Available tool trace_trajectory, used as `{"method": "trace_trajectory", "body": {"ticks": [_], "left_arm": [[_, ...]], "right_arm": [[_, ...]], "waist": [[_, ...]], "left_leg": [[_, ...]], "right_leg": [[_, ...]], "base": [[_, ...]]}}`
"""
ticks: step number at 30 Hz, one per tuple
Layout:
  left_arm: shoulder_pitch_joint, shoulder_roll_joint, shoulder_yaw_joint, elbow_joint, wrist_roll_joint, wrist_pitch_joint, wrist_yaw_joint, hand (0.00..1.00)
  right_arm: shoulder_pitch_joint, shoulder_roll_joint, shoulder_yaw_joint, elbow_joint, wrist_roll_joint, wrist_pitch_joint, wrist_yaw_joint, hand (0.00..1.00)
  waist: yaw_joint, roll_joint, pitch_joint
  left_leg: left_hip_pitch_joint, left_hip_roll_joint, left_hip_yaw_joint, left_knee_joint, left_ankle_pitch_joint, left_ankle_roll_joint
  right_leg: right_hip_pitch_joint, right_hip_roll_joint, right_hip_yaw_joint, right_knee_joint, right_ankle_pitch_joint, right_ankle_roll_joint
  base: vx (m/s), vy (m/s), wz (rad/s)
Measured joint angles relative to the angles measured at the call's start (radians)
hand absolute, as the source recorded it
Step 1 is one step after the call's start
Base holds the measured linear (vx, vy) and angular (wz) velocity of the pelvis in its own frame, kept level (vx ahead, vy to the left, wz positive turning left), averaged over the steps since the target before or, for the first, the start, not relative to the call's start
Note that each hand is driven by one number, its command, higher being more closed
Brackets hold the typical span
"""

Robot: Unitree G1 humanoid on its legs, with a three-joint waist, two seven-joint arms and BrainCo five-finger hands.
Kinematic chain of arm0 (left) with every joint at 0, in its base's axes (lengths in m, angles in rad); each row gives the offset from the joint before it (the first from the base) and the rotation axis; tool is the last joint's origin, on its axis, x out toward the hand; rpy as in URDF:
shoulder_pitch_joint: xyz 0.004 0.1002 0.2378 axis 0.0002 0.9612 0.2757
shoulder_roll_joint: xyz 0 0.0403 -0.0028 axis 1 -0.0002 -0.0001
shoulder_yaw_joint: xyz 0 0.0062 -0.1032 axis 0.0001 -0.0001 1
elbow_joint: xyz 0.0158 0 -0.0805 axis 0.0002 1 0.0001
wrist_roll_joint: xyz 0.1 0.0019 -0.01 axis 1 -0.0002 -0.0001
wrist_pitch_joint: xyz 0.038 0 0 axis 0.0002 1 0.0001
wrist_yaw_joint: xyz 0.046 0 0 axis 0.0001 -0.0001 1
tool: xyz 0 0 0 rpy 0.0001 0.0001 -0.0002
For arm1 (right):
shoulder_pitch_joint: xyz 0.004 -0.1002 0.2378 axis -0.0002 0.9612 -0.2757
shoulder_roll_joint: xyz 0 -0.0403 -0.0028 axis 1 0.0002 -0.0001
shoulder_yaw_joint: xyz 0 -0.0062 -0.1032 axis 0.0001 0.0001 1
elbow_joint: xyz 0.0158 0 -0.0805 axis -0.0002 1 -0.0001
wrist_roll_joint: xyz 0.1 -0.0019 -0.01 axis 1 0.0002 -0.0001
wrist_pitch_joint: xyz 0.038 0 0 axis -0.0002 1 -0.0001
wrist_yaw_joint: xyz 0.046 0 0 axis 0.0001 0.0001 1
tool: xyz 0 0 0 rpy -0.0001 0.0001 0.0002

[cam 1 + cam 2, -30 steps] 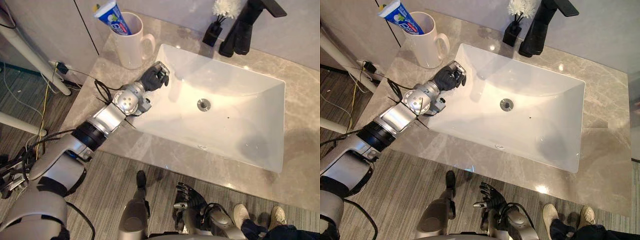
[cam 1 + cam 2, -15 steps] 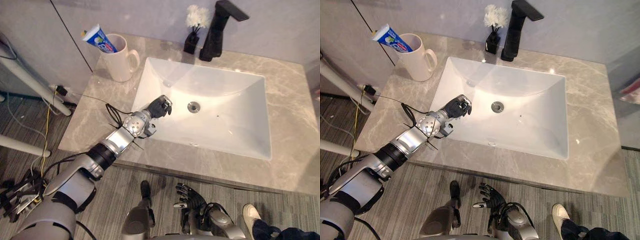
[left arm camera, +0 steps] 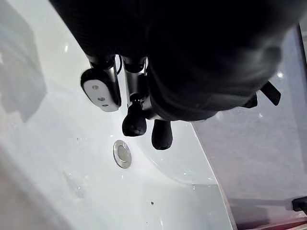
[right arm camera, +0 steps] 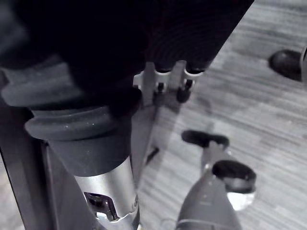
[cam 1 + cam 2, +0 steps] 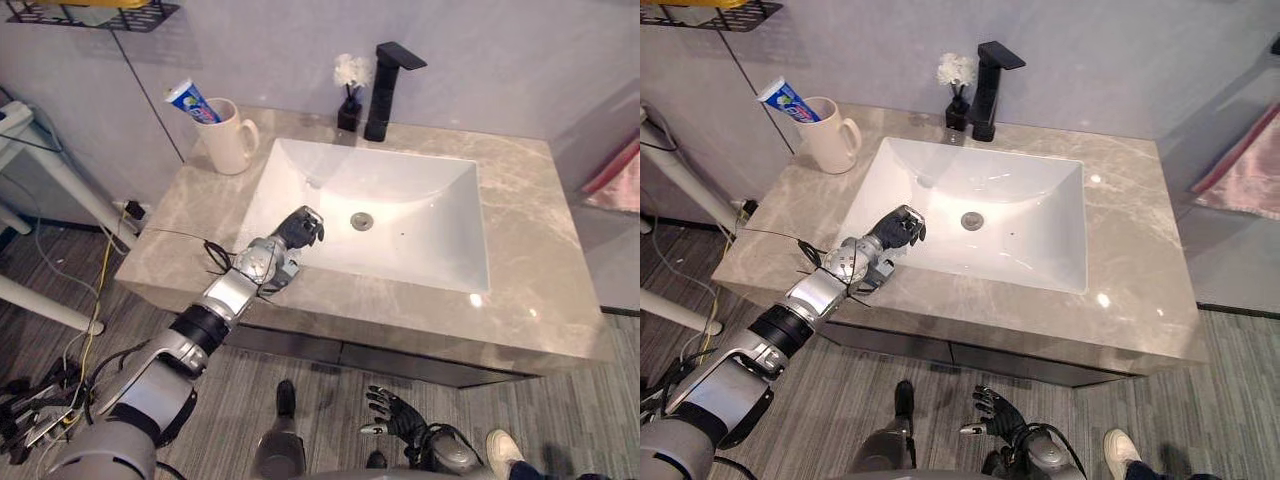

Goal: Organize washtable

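Firstly, left eye view. Over the near left rim of the white sink basin (image 5: 430, 200): left hand (image 5: 298, 228), curled into a loose fist with nothing in it. Beyond that hand and off to its left, well apart from it: white mug (image 5: 230, 150) on the marble countertop (image 5: 530, 260), with the toothpaste tube (image 5: 192, 101) standing in it. Probably parked in the mug to keep the counter bare and the tube within reach; judged already tidied. Long axis steeply tilted, upper end leaning out over the rim on the side away from the mug handle and away from the hand. Lower end hidden inside the mug, so cap end not determinable. Farther beyond the hand, at the wall: black faucet (image 5: 384, 88), and just beside it a small black vase with a white flower (image 5: 348, 92). Low, below the counter front: right hand (image 5: 393, 414), spread wide and empty.

Next, right eye view. Same layout; drain (image 5: 971, 220) ahead and to the right of the left hand; pink towel (image 5: 1240, 160) far to its right, off the counter.

Then, left wrist view. Folded toward the palm and gripping nothing: dark fingertips (image 3: 135, 125), above the basin wall, drain past them.

Lastly, right wrist view. Uncurled and holding nothing: fingers (image 4: 183, 93), over grey wood-grain floor (image 4: 249, 96).
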Motion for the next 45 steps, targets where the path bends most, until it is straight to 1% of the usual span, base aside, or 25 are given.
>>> {"method": "trace_trajectory", "body": {"ticks": [3,6,10,11,17,20,21,23,25,28,30,32,34,35,38,42,45], "left_arm": [[-0.025,0.004,0.0,0.004,-0.002,0.0,0.004,1.0],[-0.039,0.022,0.003,0.004,-0.009,-0.002,0.022,1.0],[-0.044,0.042,0.01,0.004,-0.021,-0.01,0.043,1.0],[-0.044,0.045,0.088,0.003,-0.036,-0.012,0.064,1.0],[-0.044,0.045,0.088,0.003,-0.036,-0.012,0.064,1.0],[-0.045,0.044,0.087,0.003,-0.036,-0.012,0.063,1.0],[-0.044,0.044,0.087,0.003,-0.037,-0.012,0.064,1.0],[-0.045,0.044,0.086,0.002,-0.038,-0.012,0.064,1.0],[-0.045,0.04,0.076,0.002,-0.039,-0.012,0.063,1.0],[-0.045,0.041,0.076,0.002,-0.039,-0.012,0.064,1.0],[-0.044,0.041,0.077,0.002,-0.039,-0.012,0.065,1.0],[-0.043,0.046,0.078,0.003,-0.039,-0.012,0.066,1.0],[-0.042,0.05,0.081,0.003,-0.039,-0.012,0.067,1.0],[-0.04,0.051,0.091,0.003,-0.038,-0.012,0.067,1.0],[-0.026,0.054,0.122,0.003,-0.038,-0.012,0.069,1.0],[0.001,0.057,0.153,0.002,-0.038,-0.012,0.071,1.0],[0.038,0.057,0.182,0.001,-0.038,-0.011,0.072,1.0]], "right_arm": [[0.005,0.004,-0.004,0.0,0.0,0.0,-0.002,0.0],[-0.004,0.034,-0.003,0.0,0.0,-0.004,-0.001,0.0],[-0.009,0.054,0.007,0.007,0.0,-0.008,0.003,0.0],[0.006,0.045,0.045,0.034,-0.001,-0.01,0.004,0.0],[0.007,0.045,0.041,0.034,-0.001,-0.01,0.004,0.0],[0.007,0.051,0.007,0.042,-0.001,-0.01,0.003,0.0],[0.007,0.051,-0.011,0.042,-0.001,-0.01,0.002,0.0],[0.006,0.054,-0.037,0.051,-0.002,-0.011,0.002,0.0],[0.008,0.055,-0.064,0.061,-0.011,-0.014,0.0,0.0],[0.007,0.058,-0.084,0.062,-0.018,-0.014,-0.004,0.0],[-0.004,0.062,-0.084,0.078,-0.019,-0.016,-0.005,0.0],[-0.037,0.079,-0.083,0.104,-0.023,-0.017,-0.006,0.0],[-0.049,0.081,-0.082,0.106,-0.029,-0.021,-0.006,0.0],[-0.055,0.081,-0.082,0.107,-0.039,-0.022,-0.006,0.0],[-0.057,0.079,-0.071,0.11,-0.049,-0.021,-0.005,0.0],[-0.045,0.077,-0.062,0.111,-0.057,-0.021,-0.001,0.0],[-0.033,0.075,-0.061,0.111,-0.057,-0.021,0.0,0.0]], "waist": [[0.001,-0.012,-0.003],[0.003,-0.015,-0.005],[0.006,-0.02,-0.008],[0.003,-0.04,-0.021],[0.002,-0.04,-0.021],[-0.006,-0.04,-0.021],[-0.019,-0.04,-0.021],[-0.03,-0.04,-0.021],[-0.039,-0.041,-0.021],[-0.044,-0.045,-0.021],[-0.044,-0.05,-0.02],[-0.042,-0.063,-0.019],[-0.032,-0.068,-0.018],[-0.027,-0.069,-0.018],[-0.029,-0.069,-0.018],[-0.03,-0.069,-0.018],[-0.032,-0.068,-0.017]], "left_leg": [[0.003,-0.016,-0.009,0.001,0.005,0.002],[0.02,-0.021,-0.01,0.001,0.005,0.002],[0.022,-0.022,-0.012,0.001,0.005,0.002],[0.02,-0.032,-0.022,0.0,0.004,0.003],[0.02,-0.031,-0.014,-0.006,0.004,0.003],[0.02,-0.037,-0.007,-0.007,0.004,0.003],[0.02,-0.043,-0.007,-0.007,0.004,0.003],[0.02,-0.055,-0.01,-0.007,0.0,0.007],[0.019,-0.076,-0.016,-0.007,-0.006,0.017],[0.019,-0.104,-0.029,-0.007,-0.012,0.024],[0.019,-0.111,-0.042,-0.007,-0.013,0.026],[0.021,-0.113,-0.055,-0.007,-0.013,0.026],[0.024,-0.109,-0.059,-0.008,-0.015,0.027],[0.026,-0.105,-0.064,-0.008,-0.017,0.029],[0.026,-0.1,-0.07,-0.008,-0.031,0.035],[0.025,-0.083,-0.07,-0.008,-0.031,0.036],[0.023,-0.081,-0.07,-0.008,-0.031,0.035]], "right_leg": [[0.0,-0.014,-0.007,0.017,-0.011,0.007],[0.004,-0.021,-0.008,0.042,-0.015,0.008],[0.003,-0.025,-0.007,0.049,-0.026,0.005],[-0.002,-0.034,-0.007,0.064,-0.034,0.014],[-0.008,-0.035,-0.002,0.067,-0.034,0.014],[-0.013,-0.046,-0.006,0.068,-0.035,0.016],[-0.014,-0.053,-0.009,0.069,-0.038,0.02],[-0.013,-0.064,-0.016,0.073,-0.042,0.028],[-0.012,-0.084,-0.027,0.082,-0.051,0.042],[0.002,-0.103,-0.047,0.083,-0.057,0.052],[0.009,-0.105,-0.064,0.088,-0.059,0.057],[0.015,-0.104,-0.075,0.097,-0.058,0.057],[0.017,-0.103,-0.079,0.109,-0.058,0.057],[0.016,-0.103,-0.079,0.116,-0.058,0.056],[0.016,-0.097,-0.079,0.119,-0.053,0.05],[0.017,-0.082,-0.07,0.119,-0.036,0.039],[0.014,-0.074,-0.065,0.118,-0.034,0.037]], "base": [[0.03,-0.012,0.08],[0.01,-0.005,0.04],[-0.03,-0.012,0.0],[0.0,0.0,0.0],[0.0,0.0,-0.03],[0.0,0.0,-0.05],[0.0,0.002,0.07],[0.01,0.007,0.08],[0.03,0.02,0.14],[0.06,0.015,0.25],[0.05,-0.024,0.28],[0.02,-0.023,0.24],[-0.01,-0.03,0.1],[-0.04,-0.033,0.07],[-0.04,-0.028,0.0],[-0.06,-0.024,-0.05],[-0.06,-0.025,-0.03]]}}
